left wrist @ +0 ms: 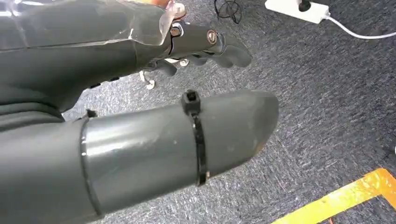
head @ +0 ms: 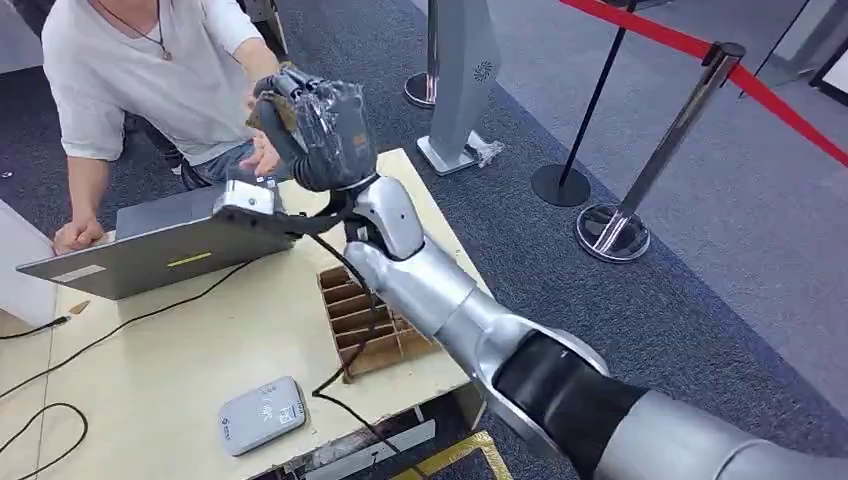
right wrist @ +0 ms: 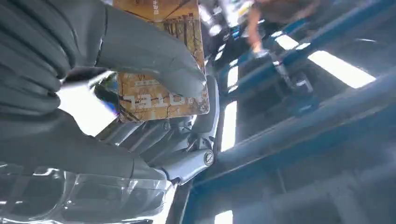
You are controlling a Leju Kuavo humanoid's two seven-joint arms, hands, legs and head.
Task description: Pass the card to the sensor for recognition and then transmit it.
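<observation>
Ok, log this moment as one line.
right hand: holds card, raised toward person | left hand: empty, over carpet | sensor: on table

The pale counter (head: pixel 190 330) carries an open grey laptop (head: pixel 150 245), a brown cardboard divider tray (head: pixel 365 320), a small grey sensor pad (head: pixel 262 414) and loose black cables (head: pixel 60 370).

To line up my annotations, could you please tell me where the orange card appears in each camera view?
Head view: card barely peeks from the raised right robot hand, near the person.
Left wrist view: not in it.
Right wrist view: pinched under the thumb.
Shared landmark: the right robot hand.
</observation>
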